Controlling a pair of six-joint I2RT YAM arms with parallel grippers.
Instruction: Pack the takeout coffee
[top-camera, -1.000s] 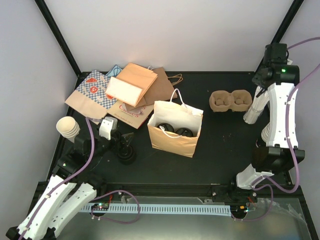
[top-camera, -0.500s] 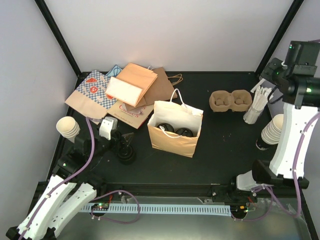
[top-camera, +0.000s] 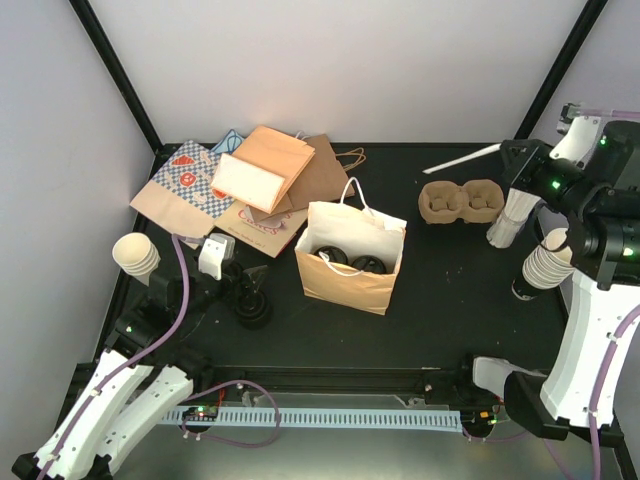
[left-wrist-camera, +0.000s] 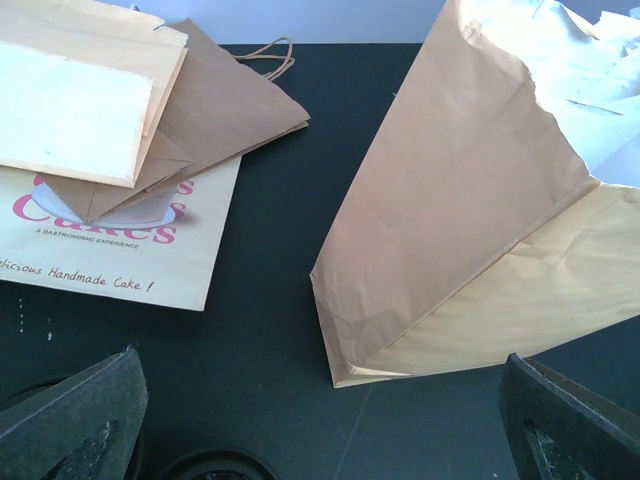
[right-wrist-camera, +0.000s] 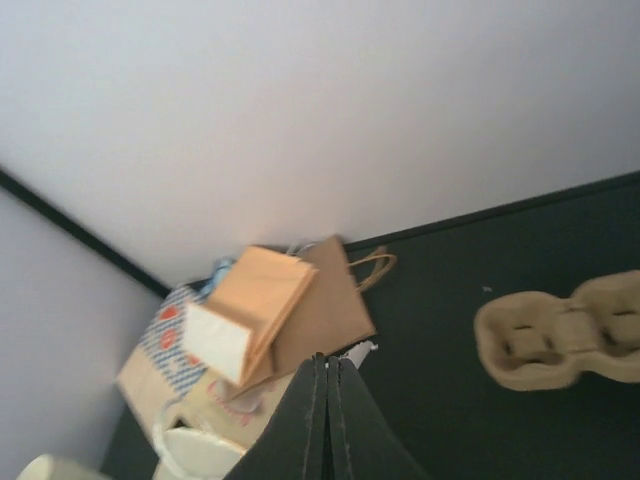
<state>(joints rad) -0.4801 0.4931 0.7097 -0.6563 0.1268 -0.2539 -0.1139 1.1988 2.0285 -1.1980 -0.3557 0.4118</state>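
Where pale walls (top-camera: 330, 60) meet, black table (top-camera: 450, 300) (carrier (top-camera: 460, 202) on it), dark posts (top-camera: 112, 70)

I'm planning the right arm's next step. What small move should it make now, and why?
Probably swing the right gripper left, over the open paper bag. It is shut on a white straw raised above the table, and two lidded cups sit inside that bag, so the straw likely goes in with them.

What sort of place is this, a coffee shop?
Probably a test bench staged as a takeout counter: paper bags, stacked cups and a pulp cup carrier on a black table between plain walls.
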